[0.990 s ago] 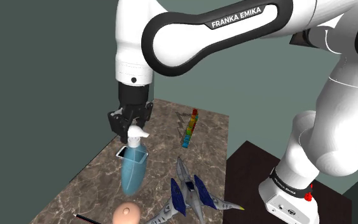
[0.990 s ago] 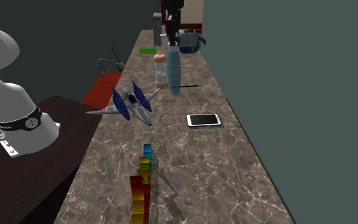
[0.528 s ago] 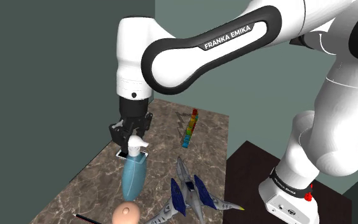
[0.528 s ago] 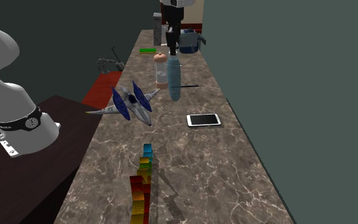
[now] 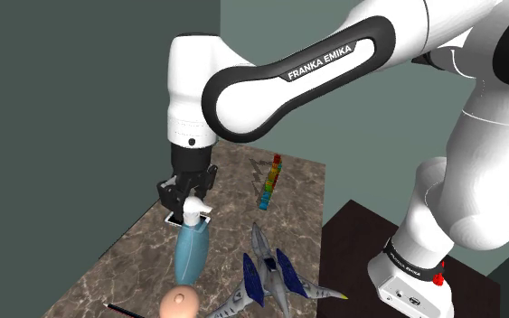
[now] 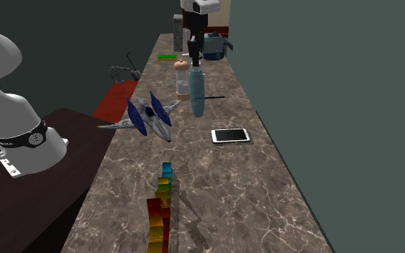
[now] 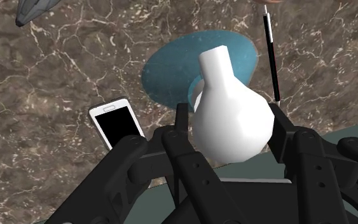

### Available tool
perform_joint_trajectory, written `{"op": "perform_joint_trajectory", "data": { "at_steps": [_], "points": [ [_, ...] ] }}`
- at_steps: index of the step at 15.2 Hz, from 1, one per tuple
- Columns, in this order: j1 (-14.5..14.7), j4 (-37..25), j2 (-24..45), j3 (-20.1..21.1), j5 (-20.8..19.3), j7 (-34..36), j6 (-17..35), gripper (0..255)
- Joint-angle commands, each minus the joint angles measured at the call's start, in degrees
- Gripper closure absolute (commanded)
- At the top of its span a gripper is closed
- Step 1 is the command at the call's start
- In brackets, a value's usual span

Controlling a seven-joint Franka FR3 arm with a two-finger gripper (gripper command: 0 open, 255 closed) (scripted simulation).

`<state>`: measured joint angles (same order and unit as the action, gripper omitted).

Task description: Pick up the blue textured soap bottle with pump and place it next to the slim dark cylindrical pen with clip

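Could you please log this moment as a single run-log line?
gripper: fingers clasp pump | soap bottle: upright, held, pen close beside | phone: flat on counter

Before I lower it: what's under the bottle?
Marbled counter shows around the bottle; the pen and phone lie beside it, not beneath. The patch straight under its base is hidden by the bottle.

Teal-blue soap bottle (image 5: 190, 253), white pump (image 7: 231, 121); brown marbled countertop (image 6: 215, 187)
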<state>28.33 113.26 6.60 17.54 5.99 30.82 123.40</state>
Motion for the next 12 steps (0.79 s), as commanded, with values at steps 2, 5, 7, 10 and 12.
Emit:
{"op": "perform_joint_trajectory", "data": {
  "at_steps": [2, 5, 7, 10, 12],
  "points": [
    [0.01, -0.03, -0.01, 0.00, 0.00, 0.01, 0.00, 0],
    [0.01, -0.05, 0.00, 0.00, -0.01, 0.01, -0.01, 0],
    [0.00, -0.02, -0.01, 0.00, 0.00, 0.00, 0.01, 0],
    [-0.49, -3.08, -2.34, -0.24, 0.53, -0.39, -5.35, 0],
    [-0.61, -4.01, -2.84, -0.32, 0.64, -0.46, -6.77, 0]
  ]
}}
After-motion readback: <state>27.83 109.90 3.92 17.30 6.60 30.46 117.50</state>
